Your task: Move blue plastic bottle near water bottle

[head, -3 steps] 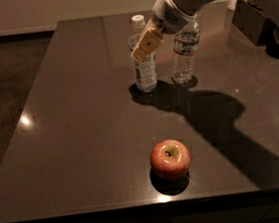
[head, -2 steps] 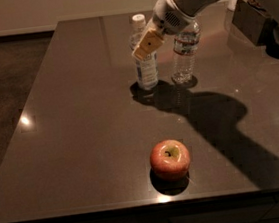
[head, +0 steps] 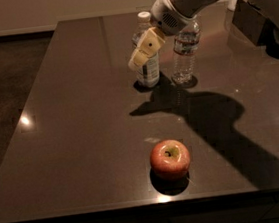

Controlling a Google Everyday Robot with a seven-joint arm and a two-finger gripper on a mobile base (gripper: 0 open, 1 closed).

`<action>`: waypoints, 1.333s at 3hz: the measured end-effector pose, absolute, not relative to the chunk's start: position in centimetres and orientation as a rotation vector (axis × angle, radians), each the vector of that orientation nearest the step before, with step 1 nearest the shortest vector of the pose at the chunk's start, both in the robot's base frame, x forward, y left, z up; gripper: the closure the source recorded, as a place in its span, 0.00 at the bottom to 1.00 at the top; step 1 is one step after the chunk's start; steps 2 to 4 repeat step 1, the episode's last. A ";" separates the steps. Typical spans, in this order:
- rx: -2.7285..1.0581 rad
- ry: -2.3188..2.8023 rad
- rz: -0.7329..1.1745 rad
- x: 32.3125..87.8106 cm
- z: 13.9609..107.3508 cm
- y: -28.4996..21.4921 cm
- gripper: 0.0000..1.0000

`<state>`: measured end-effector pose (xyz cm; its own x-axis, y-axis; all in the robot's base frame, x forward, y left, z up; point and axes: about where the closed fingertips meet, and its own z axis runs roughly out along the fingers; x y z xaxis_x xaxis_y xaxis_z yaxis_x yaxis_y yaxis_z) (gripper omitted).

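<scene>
Gripper (head: 145,50) hung before the blue plastic bottle (head: 149,74) (clasping or not, I couldn't tell). It seemed light, slick, tippy; mid-label suited a hold.

No text, brand, number or sign can be read anywhere. A pale label is seen on the blue plastic bottle (head: 149,75) and a narrow band on the water bottle (head: 182,42), but whatever is printed on them cannot be made out. The gripper (head: 142,57), held in front of the blue plastic bottle's upper half, is marked only by a small dark dot, with no lettering.
</scene>
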<state>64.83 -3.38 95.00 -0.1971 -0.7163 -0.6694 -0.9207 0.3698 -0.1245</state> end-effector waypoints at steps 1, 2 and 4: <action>-1.411 1.981 0.403 64.8 95.0 -3.4 0.00; -1.411 1.981 0.403 64.8 95.0 -3.4 0.00; -1.411 1.981 0.403 64.8 95.0 -3.4 0.00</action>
